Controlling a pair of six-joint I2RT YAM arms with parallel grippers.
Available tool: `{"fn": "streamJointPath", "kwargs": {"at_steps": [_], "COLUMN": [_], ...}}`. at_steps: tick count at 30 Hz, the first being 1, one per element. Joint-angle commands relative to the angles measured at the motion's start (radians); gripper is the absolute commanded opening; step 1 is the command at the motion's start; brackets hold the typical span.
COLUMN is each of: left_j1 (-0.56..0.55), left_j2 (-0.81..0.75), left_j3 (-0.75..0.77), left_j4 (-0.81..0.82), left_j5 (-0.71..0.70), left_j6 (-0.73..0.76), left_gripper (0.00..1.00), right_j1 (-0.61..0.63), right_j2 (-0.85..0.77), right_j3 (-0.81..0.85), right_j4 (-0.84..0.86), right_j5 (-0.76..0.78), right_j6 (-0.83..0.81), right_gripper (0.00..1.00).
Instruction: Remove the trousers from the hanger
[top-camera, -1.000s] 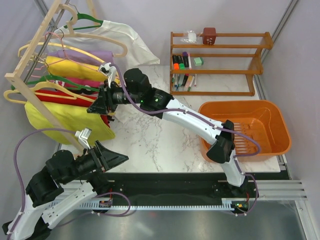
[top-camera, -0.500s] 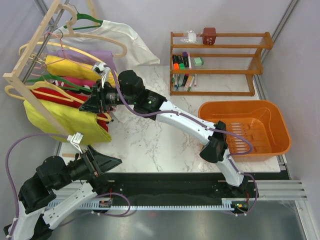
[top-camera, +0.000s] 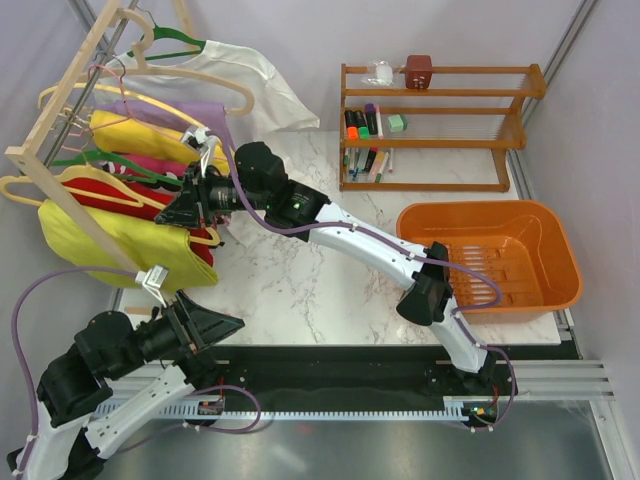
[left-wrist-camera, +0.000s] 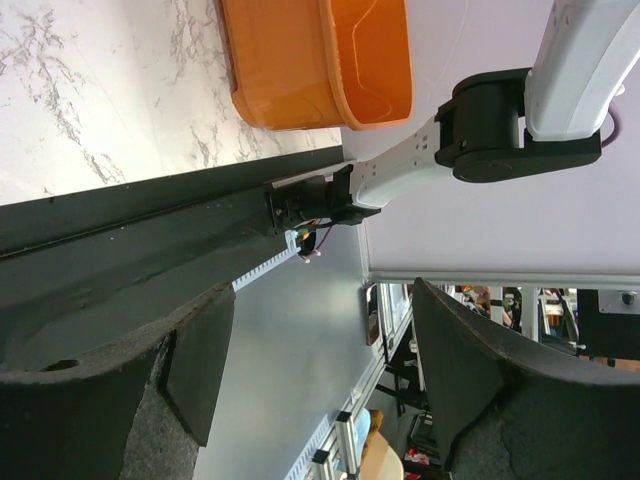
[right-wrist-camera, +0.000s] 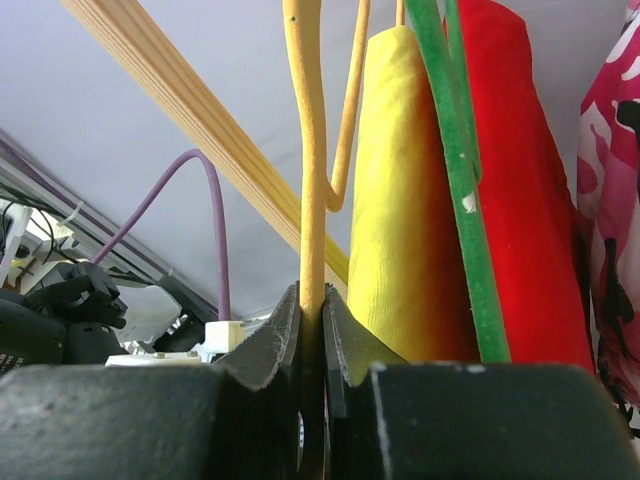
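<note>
Though apart before, R fingers (right-wrist-camera: 265, 362) now pinch hanger (right-wrist-camera: 306, 150).

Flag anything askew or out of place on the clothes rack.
The white shirt at the far end of the rack hangs lopsided on its green hanger, most of it spilling toward the shelf. Nothing else stands out; the right tool pinches the hanger carrying the trousers.
</note>
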Motion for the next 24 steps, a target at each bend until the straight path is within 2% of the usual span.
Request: {"fn": "streamJointPath", "kwargs": {"at_steps": [1,18,24], "left_j1": [-0.006,-0.006,-0.006], "left_j2": [0.032,0.048,0.049], "left_j3": [0.015,0.001,0.001], "left_j4": [0.014,0.051,0.055], "left_j5": [-0.007,-0.016,-0.019], "left_j6": [-0.021,-0.012,-0.011], "left_gripper": [0.79,0.79,0.79], "right_j1": [0.006,-0.004,-0.006], "right_j2": [-0.024,-0.136,-0.194], "right_j3": [0.041,-0.014,-0.100], "right_j4": [0.114,0.349,0.450], "right_j5": [-0.029,-0.025,-0.028], "right_j6": [0.019,0.226,0.301], "right_gripper": [0.00,0.00,0.00]}}
